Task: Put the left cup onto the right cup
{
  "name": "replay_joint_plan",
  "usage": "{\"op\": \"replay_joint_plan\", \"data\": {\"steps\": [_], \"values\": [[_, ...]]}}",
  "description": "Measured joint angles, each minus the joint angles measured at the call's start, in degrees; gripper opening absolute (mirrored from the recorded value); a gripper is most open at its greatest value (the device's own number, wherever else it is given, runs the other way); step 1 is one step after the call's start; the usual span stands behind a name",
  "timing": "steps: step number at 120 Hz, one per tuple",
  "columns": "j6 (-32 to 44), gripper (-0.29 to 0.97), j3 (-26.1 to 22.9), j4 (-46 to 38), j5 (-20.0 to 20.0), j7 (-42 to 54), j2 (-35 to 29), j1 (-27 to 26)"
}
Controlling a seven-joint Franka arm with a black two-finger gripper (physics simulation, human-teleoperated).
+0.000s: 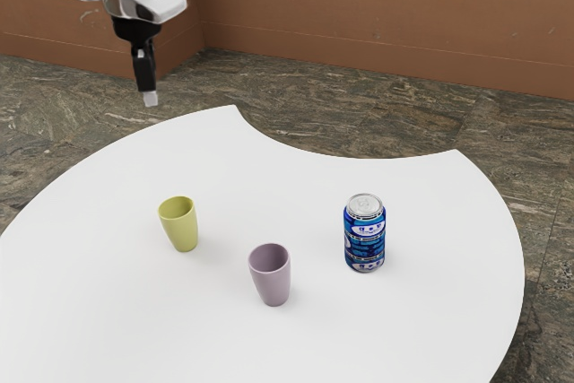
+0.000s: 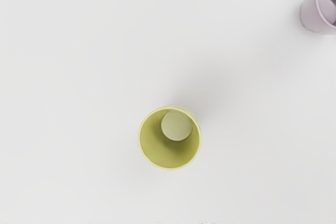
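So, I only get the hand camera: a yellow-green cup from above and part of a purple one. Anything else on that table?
Observer: Yes, a blue can stands upright, on the exterior view's right of the purple cup.
Visitor: And the pincer?
Observer: The pincer hangs high above the table, well clear of the yellow-green cup, touching nothing.
Visitor: What shape is the table?
Observer: Round and white, with a curved notch cut from its far side.
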Motion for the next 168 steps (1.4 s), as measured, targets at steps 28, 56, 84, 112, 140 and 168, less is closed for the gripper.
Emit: {"op": "replay_joint_plan", "data": {"steps": [28, 56, 84, 112, 140, 168], "values": [[4.02, 0.68, 0.93, -10.79, -0.74, 0.51, -0.43, 0.80], [14.08, 0.68, 1.24, -19.15, -1.01, 1.57, 2.37, 4.09], [20.74, 0.68, 1.24, -17.20, -0.85, 4.38, 9.70, 3.60], [25.23, 0.68, 1.23, -17.00, -1.09, 6.83, 13.07, 4.29], [28.98, 0.68, 1.24, -17.68, -4.09, 8.75, 15.57, 5.43], [30.64, 0.47, 1.18, -17.86, -5.70, 9.92, 17.61, 6.09]]}}
